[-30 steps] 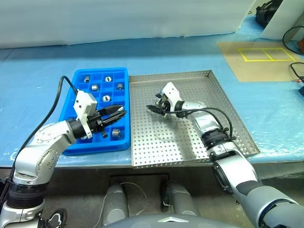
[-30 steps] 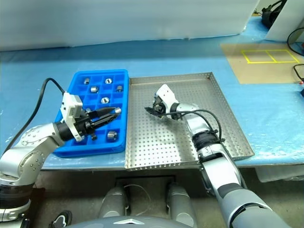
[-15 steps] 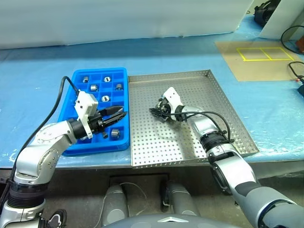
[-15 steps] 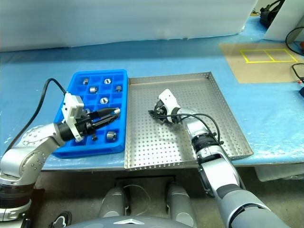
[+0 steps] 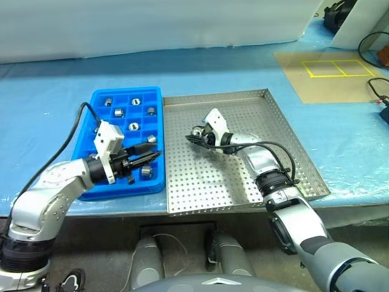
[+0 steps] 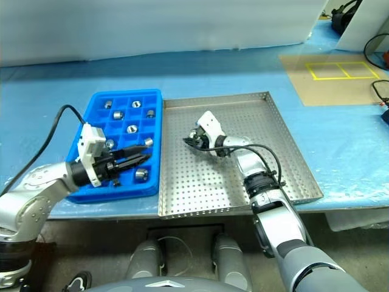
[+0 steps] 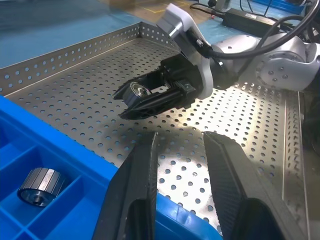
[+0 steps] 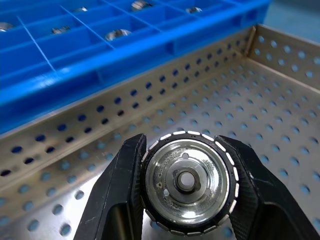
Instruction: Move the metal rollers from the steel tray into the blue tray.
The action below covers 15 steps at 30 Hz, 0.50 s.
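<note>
Roller (image 8: 185,188) is now clamped by the right end effector (image 5: 198,135) down at the steel tray (image 5: 285,146), ready for the blue tray (image 5: 97,100), the left end effector (image 5: 152,156) being closed and empty.

Table (image 5: 55,91) under a blue covering, wrinkled along the near edge. At the centre, the steel tray (image 5: 285,152), square, perforated, low-rimmed, flat on the covering. Touching its 9 o'clock side, the blue tray (image 5: 97,97), narrower, gridded into small square compartments. Out at 2 o'clock from the steel tray, well apart from it, a tan mat (image 5: 340,85) marked with a yellow outline of two boxes (image 5: 335,68). Past the mat at 3 o'clock, black cables (image 5: 374,91) trailing along the table's edge. Across the 12 o'clock side, a white panel (image 5: 158,24) standing along the back.
</note>
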Available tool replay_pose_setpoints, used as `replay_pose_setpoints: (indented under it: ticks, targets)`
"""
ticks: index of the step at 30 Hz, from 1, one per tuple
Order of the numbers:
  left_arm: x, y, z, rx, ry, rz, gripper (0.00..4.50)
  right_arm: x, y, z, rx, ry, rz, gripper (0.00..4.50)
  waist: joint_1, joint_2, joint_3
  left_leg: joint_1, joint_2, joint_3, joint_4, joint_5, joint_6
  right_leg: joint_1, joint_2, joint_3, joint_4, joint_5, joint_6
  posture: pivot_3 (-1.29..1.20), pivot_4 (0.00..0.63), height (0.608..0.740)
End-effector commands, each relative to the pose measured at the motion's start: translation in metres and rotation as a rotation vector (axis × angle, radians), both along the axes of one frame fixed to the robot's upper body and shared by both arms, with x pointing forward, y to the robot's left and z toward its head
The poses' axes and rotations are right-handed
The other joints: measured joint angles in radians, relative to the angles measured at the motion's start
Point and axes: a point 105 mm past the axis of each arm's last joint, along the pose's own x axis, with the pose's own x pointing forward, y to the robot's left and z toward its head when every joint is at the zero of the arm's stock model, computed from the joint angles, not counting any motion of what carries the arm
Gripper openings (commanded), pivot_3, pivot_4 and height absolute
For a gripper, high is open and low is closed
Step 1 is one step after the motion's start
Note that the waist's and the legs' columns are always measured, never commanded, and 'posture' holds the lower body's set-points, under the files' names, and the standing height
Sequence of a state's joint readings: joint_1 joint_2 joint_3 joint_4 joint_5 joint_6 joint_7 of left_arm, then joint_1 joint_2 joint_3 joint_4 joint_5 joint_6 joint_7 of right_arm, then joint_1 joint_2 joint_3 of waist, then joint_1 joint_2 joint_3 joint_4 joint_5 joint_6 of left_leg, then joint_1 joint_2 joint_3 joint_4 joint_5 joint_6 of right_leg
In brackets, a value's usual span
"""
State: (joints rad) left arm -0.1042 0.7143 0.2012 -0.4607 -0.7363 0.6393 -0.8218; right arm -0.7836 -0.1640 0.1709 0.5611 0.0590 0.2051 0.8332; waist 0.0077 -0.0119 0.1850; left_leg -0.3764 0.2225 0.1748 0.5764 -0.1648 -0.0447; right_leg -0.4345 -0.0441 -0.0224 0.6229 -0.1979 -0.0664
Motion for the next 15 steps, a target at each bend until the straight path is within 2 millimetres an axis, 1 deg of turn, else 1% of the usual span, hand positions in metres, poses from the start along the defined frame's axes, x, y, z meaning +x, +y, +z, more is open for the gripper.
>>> replay_pose_setpoints:
  ticks: [1,4,8,11,13,15]
  targets:
    - [-0.007,0.023,0.026,0.013,-0.07,0.051,1.56,-0.012,0.038,0.048,0.068,-0.089,0.177,1.71,-0.003,0.0,0.0,0.0,0.0,0.0,0.0,0.0,0.0,0.0,0.0,0.0,0.0,0.0,0.0,-0.15,0.15,0.74]
    - [-0.007,0.042,0.036,0.006,-0.085,0.122,1.56,-0.019,0.068,0.061,0.092,-0.105,0.256,1.71,-0.007,0.0,0.0,0.0,0.0,0.0,0.0,0.0,0.0,-0.001,0.001,0.0,0.0,0.0,0.0,-0.11,0.15,0.74]
    - [-0.01,0.062,0.037,0.03,-0.098,0.224,1.56,-0.028,0.114,0.065,0.11,-0.103,0.302,1.71,-0.008,0.001,0.0,0.0,0.001,-0.001,-0.001,0.0,-0.001,-0.001,0.001,0.0,0.0,0.0,0.0,-0.05,0.15,0.74]
    - [-0.015,0.076,0.036,0.032,-0.106,0.301,1.56,-0.039,0.141,0.058,0.094,-0.096,0.346,1.71,0.006,0.0,0.0,-0.002,0.001,-0.001,-0.003,0.0,-0.001,-0.002,0.0,0.0,-0.002,-0.001,-0.002,0.0,0.15,0.74]
    - [-0.019,0.082,0.035,0.033,-0.107,0.34,1.56,-0.047,0.152,0.052,0.089,-0.077,0.377,1.71,0.02,0.0,0.0,-0.003,0.0,-0.001,-0.005,0.0,-0.001,-0.002,0.0,-0.001,-0.004,-0.001,-0.002,0.02,0.15,0.74]
    - [-0.024,0.085,0.033,0.029,-0.106,0.37,1.56,-0.054,0.158,0.044,0.08,-0.062,0.407,1.71,0.032,0.0,0.0,-0.004,0.0,-0.001,-0.005,0.0,0.0,-0.003,-0.001,-0.001,-0.005,-0.001,-0.002,0.05,0.15,0.74]
